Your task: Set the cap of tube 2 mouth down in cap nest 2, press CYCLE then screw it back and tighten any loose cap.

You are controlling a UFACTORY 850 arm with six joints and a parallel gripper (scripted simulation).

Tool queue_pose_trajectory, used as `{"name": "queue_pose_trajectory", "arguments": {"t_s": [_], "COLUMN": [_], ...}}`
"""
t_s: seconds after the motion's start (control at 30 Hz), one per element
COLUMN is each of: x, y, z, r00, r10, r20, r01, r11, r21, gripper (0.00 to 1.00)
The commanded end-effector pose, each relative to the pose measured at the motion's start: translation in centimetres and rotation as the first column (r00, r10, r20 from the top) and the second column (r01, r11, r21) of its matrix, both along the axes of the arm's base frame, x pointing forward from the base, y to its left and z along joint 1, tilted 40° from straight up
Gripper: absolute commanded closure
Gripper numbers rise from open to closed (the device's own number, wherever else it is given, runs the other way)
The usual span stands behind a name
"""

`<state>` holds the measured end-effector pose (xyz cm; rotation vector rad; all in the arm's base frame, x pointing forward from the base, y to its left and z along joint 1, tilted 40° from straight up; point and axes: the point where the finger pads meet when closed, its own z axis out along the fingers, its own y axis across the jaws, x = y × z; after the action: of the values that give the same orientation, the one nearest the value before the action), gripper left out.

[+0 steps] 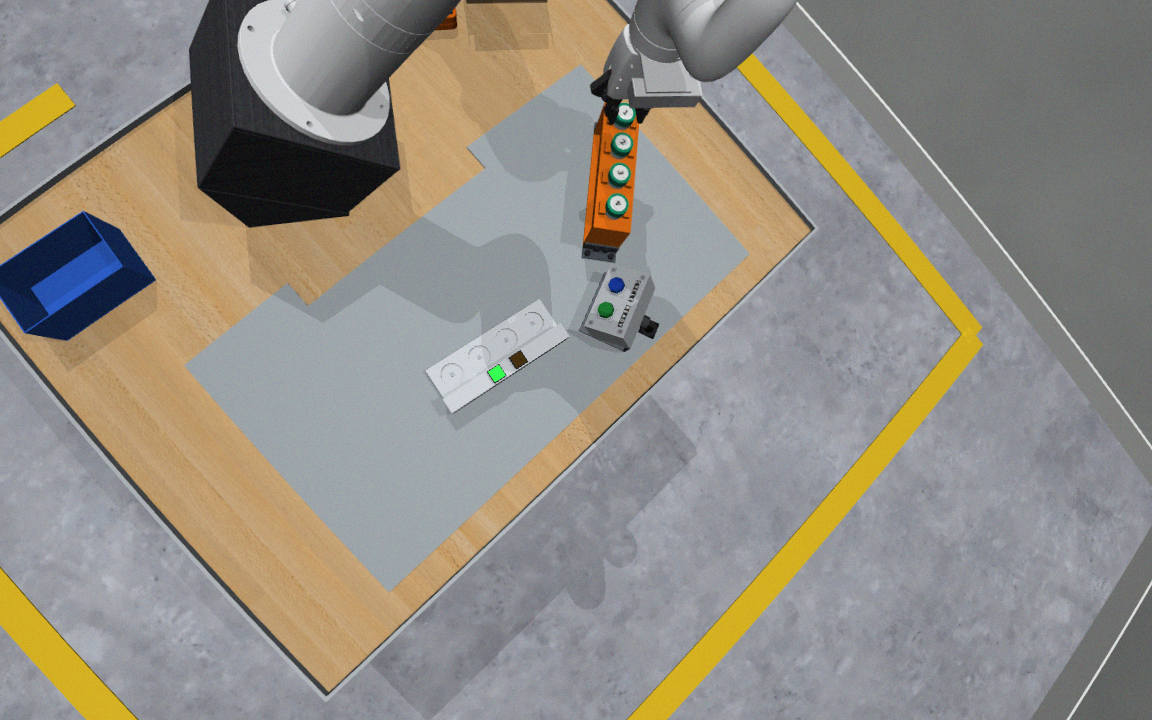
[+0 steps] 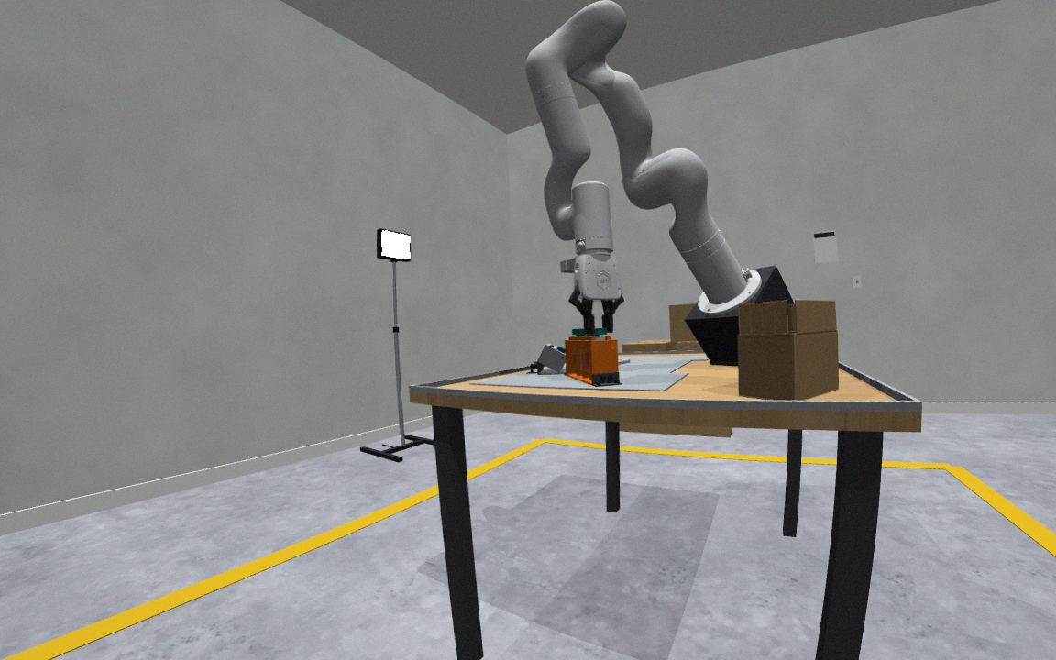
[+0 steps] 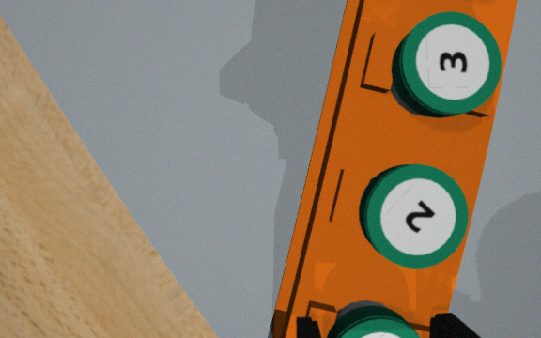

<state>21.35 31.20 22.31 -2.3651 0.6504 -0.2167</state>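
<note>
Checking caps: this looks like step 4, the check that the other caps are tight.
Fingers: the fingers are about half open and hold nothing. One stands on each side of the cap of tube 1 (image 3: 374, 324), low over it. I cannot tell if they touch it.
Cap of tube 2: the cap of tube 2 (image 3: 416, 216) sits back on its own tube, between cap 1 and the cap of tube 3 (image 3: 451, 63).
Station: the orange decapping station (image 1: 602, 223) has all four green caps on.
Cap tray: the white cap tray (image 1: 473, 389) lies near the middle of the tabletop (image 1: 159, 402). All four nests have nothing in them.
Lamps: the green lamp (image 1: 496, 374) is lit. The amber lamp (image 1: 518, 359) beside it is dark.
Done, I think: cap off, CYCLE, the wait, and cap 2 back on.
Left to do: finish the cap checks, let go, press the green key (image 1: 604, 310). It sits by the blue key (image 1: 616, 284) in the grey housing (image 1: 629, 317).
Blue bin: the blue bin (image 1: 106, 308) at the far left has nothing in it.
</note>
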Motion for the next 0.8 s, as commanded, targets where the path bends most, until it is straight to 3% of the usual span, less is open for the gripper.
{"name": "queue_pose_trajectory", "arguments": {"t_s": [0.0, 0.2, 0.23, 0.77], "x": [0.08, 0.10, 0.10, 0.09], "y": [0.13, 0.15, 0.15, 0.16], "z": [-0.13, -0.17, -0.17, -0.17], "r00": [1.000, 1.000, 1.000, 0.999], "r10": [0.000, 0.000, 0.000, -0.031], "r20": [0.001, 0.001, 0.001, -0.022], "r01": [0.000, 0.000, 0.000, 0.031], "r11": [1.000, 1.000, 1.000, 0.999], "r21": [0.001, 0.001, 0.001, 0.013], "gripper": [0.54, 0.54, 1.00, 1.00]}}
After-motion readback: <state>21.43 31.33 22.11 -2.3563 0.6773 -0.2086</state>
